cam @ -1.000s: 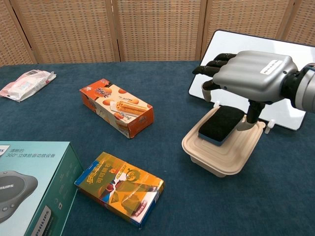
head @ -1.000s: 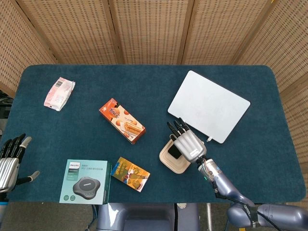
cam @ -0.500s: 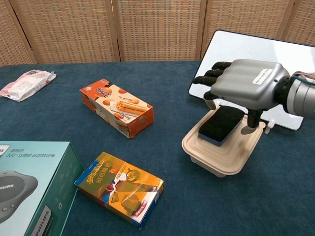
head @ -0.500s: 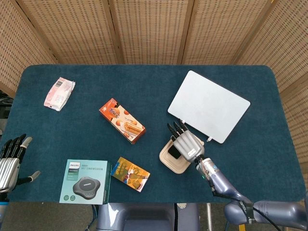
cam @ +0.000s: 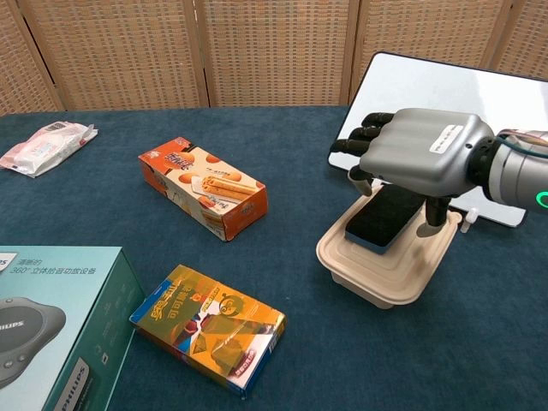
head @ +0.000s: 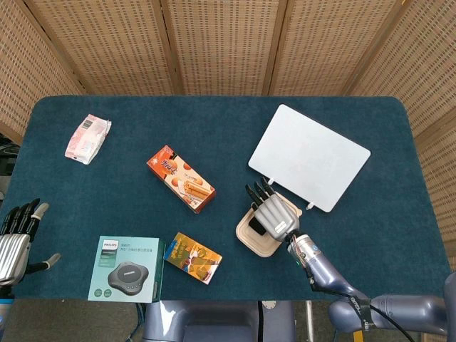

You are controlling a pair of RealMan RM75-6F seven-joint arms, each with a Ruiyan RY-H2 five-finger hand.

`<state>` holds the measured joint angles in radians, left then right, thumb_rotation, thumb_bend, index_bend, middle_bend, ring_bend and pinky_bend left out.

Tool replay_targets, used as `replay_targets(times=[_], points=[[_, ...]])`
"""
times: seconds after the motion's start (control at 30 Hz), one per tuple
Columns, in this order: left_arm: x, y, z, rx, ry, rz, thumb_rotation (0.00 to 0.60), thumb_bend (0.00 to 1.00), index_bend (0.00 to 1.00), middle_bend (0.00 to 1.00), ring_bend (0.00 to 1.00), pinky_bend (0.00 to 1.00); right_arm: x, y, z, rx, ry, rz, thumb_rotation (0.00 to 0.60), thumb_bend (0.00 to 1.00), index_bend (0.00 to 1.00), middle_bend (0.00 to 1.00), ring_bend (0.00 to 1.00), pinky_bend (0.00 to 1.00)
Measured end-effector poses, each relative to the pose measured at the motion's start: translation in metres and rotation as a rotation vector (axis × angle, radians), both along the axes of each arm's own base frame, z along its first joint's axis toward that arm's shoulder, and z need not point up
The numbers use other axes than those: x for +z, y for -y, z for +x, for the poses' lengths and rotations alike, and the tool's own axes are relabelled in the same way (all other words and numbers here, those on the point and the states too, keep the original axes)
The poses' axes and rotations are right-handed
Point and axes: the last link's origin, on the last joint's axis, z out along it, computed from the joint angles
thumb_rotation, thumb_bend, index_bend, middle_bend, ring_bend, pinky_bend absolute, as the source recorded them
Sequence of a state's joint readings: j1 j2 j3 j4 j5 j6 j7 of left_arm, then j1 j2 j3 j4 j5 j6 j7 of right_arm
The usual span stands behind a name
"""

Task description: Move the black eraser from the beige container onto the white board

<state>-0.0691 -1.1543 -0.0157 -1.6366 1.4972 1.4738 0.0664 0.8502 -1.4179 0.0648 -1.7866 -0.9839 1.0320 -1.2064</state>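
Right hand [cam: 417,156] hovers palm-down over the beige container [cam: 385,254] at right of centre in the chest view, dark fingers [cam: 360,137] spread and curved past the far rim, thumb reaching down beside the black eraser [cam: 383,215]. Whether the thumb touches the eraser I cannot tell; the hand has nothing lifted. Left hand [head: 14,241] sits at the lower left edge of the head view, fingers apart, holding nothing.

By size: the white board [head: 309,157] lies tilted in the upper right of the head view, its near edge just beyond the container. A teal speaker box [head: 126,269] sits at lower left. An orange biscuit box [head: 181,179] lies diagonally at centre. A yellow snack box [head: 193,257] lies just right of the teal box. The beige container sits below centre right, with the black eraser lying flat on top of it. A pink packet [head: 87,137] rests at upper left.
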Motion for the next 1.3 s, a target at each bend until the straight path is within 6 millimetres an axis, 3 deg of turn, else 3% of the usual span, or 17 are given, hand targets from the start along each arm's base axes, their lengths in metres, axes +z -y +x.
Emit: replay_targets(times=[0.5, 0.97, 1.3], points=[[0.001, 0.001, 0.0, -0.001, 0.002, 0.005, 0.6, 0.15, 0.0, 0.0, 0.0, 0.0, -0.012, -0.005, 0.006, 0.024, -0.018, 0.014, 0.6, 0.13, 0.37, 0.0, 0.0, 0.0], [0.002, 0.001, 0.0, 0.0, 0.006, 0.008, 0.6, 0.15, 0.0, 0.0, 0.0, 0.0, -0.017, -0.006, 0.004, 0.025, -0.014, 0.004, 0.6, 0.13, 0.5, 0.03, 0.0, 0.0], [0.001, 0.001, 0.0, 0.0, 0.005, 0.005, 0.6, 0.15, 0.0, 0.0, 0.0, 0.0, -0.014, -0.004, 0.004, 0.026, 0.0, -0.016, 0.6, 0.13, 0.52, 0.05, 0.0, 0.0]])
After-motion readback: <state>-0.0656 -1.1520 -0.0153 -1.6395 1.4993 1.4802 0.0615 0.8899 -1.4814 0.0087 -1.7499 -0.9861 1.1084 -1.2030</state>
